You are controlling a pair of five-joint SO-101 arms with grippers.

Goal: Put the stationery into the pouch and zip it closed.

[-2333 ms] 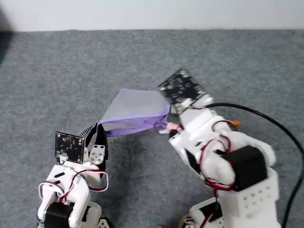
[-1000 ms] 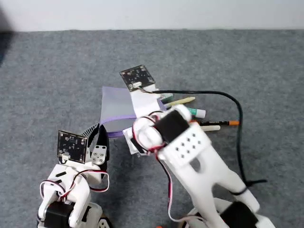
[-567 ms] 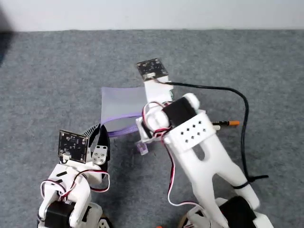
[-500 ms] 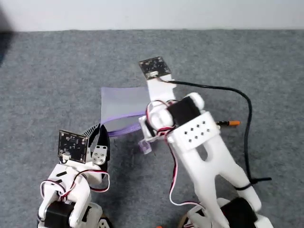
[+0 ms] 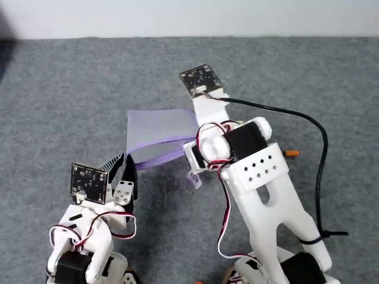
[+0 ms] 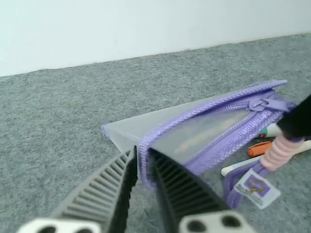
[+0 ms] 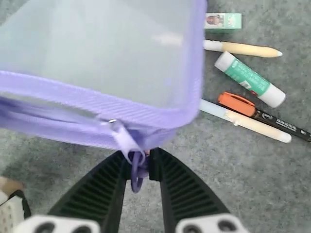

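- High view: the purple pouch [image 5: 157, 133] is held mid-table, with its zipper edge raised above the grey carpet surface on the near side. The left gripper [image 5: 121, 161] is at the pouch's near left corner, clamped on that edge. The right arm [image 5: 260, 171] stretches across the pouch's right end. An orange pen tip [image 5: 290, 154] shows just right of the arm. A small tag [image 5: 194, 177] hangs just near of the pouch's right corner.
- Left wrist view: the left gripper [image 6: 141, 158] is pinched tight on the zipper tape at the left end of the pouch [image 6: 194, 131]. The two zipper rows come together toward the right, but the mouth between them gapes. The slider [image 6: 260, 103] sits near the right end, and a purple strap drops from that end to the tag [image 6: 253, 185]. The stationery [image 6: 257, 147] lies on the carpet just right of the pouch, outside it.
- Right wrist view: the right gripper [image 7: 139, 158] has its fingers closed on the purple zipper pull [image 7: 130, 145], which hangs from the near edge of the translucent pouch [image 7: 107, 58]. To the right of the pouch, from far to near, lie four groups of items:
  - a small green box [image 7: 222, 21]
  - a cream marker [image 7: 243, 48]
  - a green-and-white glue stick [image 7: 248, 80]
  - an orange-capped black pen [image 7: 265, 116] touching a pale pen [image 7: 245, 122]
- All of these rest on the carpet, apart from the pouch's mouth.
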